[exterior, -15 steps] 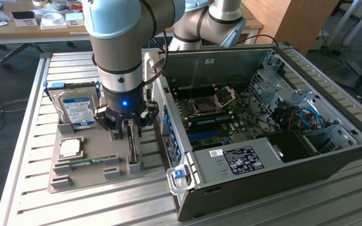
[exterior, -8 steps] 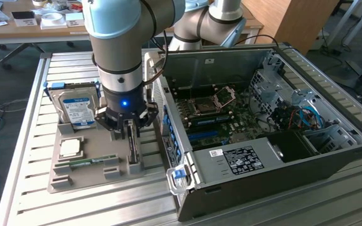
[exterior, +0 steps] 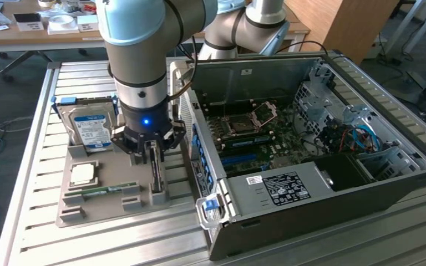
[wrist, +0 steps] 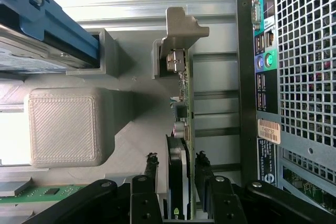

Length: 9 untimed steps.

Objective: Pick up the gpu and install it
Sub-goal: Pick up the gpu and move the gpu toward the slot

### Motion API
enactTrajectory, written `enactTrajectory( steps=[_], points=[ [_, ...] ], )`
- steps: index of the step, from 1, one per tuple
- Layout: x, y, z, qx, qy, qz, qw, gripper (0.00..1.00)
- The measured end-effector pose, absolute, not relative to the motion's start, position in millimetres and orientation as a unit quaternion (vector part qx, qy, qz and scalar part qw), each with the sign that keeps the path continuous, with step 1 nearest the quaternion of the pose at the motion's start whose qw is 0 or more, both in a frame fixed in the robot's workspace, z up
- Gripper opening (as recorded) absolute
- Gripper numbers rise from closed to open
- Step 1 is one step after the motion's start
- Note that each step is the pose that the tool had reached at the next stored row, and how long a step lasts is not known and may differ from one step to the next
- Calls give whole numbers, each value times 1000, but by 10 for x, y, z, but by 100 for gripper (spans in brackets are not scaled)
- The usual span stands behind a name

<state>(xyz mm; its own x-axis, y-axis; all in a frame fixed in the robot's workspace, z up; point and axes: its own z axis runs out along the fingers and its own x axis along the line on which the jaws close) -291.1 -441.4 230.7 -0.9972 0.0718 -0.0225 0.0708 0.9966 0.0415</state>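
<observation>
1. A slatted metal bench (exterior: pixel 29 172) carried everything.
2. An open desktop computer case (exterior: pixel 309 219) lay on its side toward the exterior view's right, its motherboard exposed. In the wrist view its rear port panel (wrist: pixel 266 72) ran just beside the card.
3. The Universal Robots arm (exterior: pixel 142 50) reached straight down over a grey parts tray (exterior: pixel 113 209) that sat just beside the case, on the exterior view's left of it.
4. A silver hard drive (exterior: pixel 91 130) with a blue-white label stood upright in the tray's far slot.
5. The gpu (exterior: pixel 156 176) (wrist: pixel 181 124) stood on edge in the tray slot nearest the case, its metal bracket (wrist: pixel 184 27) at the end away from the wrist camera.
6. The end effector (exterior: pixel 150 148) (wrist: pixel 176 162) was down over the gpu, straddling the card's upper edge. Whether it had closed on the card could not be told.
7. A CPU (exterior: pixel 85 173) lay flat in the tray.
8. A green RAM stick (exterior: pixel 102 191) (wrist: pixel 37 191) lay just beside the CPU.
</observation>
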Motion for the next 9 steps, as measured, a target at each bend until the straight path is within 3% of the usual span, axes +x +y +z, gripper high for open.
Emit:
enactTrajectory(
  steps=[9],
  points=[
    [-2911,-4422,2308,36,999,20,12,42]
  ],
)
